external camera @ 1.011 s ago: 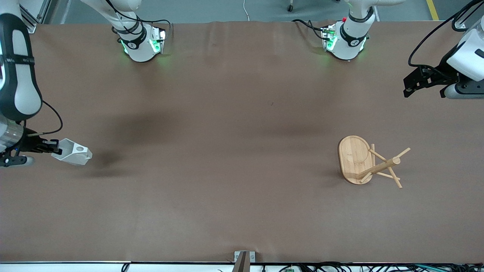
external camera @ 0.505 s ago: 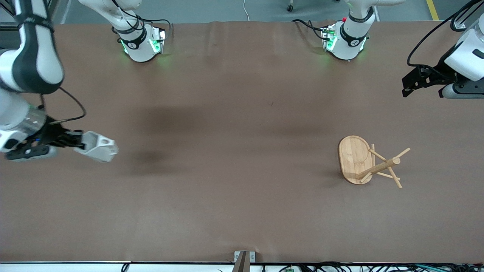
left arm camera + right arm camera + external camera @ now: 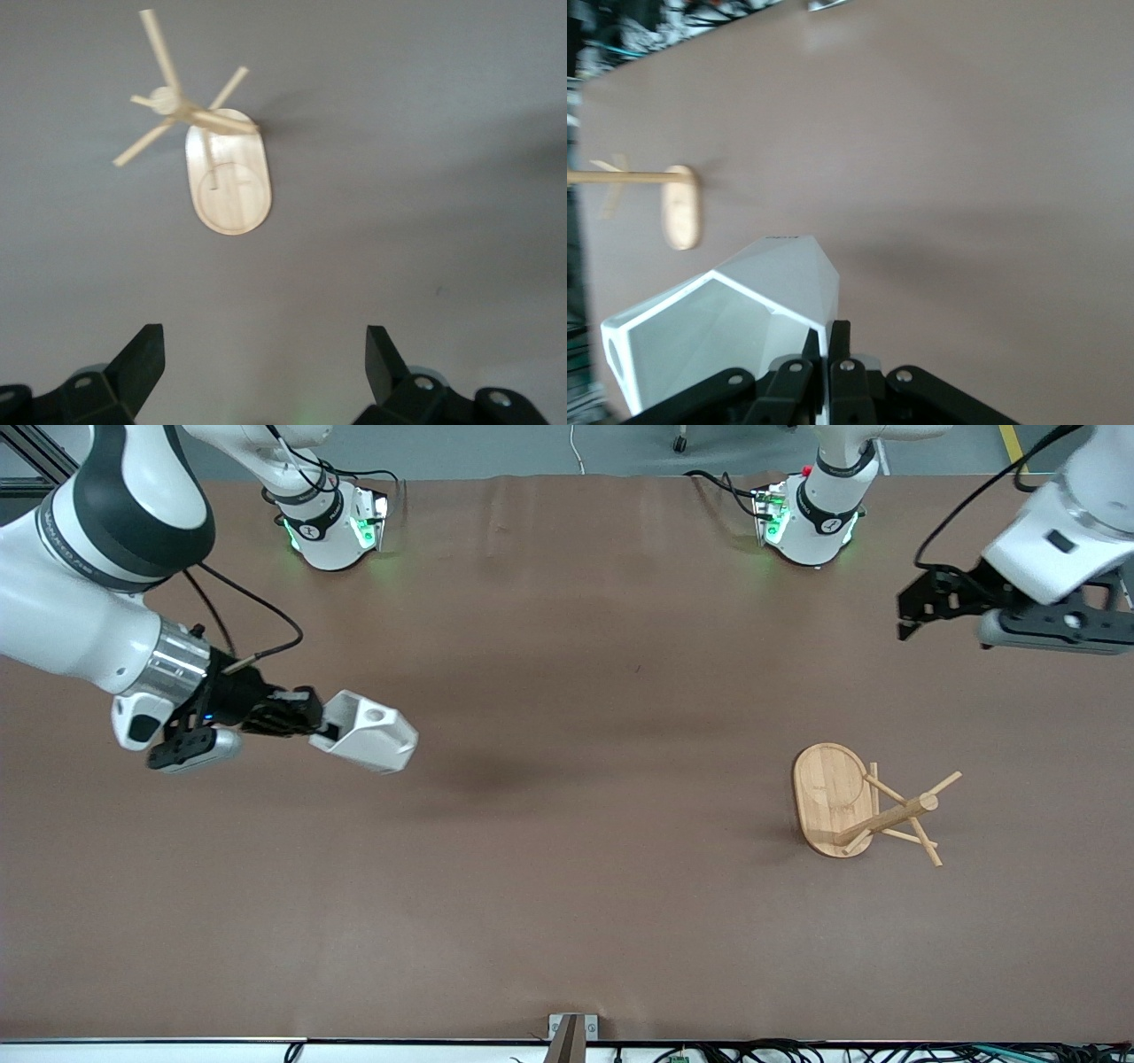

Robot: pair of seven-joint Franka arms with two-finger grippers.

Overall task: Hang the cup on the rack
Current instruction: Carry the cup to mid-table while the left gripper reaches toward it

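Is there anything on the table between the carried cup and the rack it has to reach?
Nothing visible. The right gripper holds the cup over bare table; the stretch toward the rack shows only tabletop. The left gripper hangs open above the left arm's end, off that path.

the front view looks down from high across the brown table, facing both bases. each wrist view looks past its own fingers; all three share the rack.
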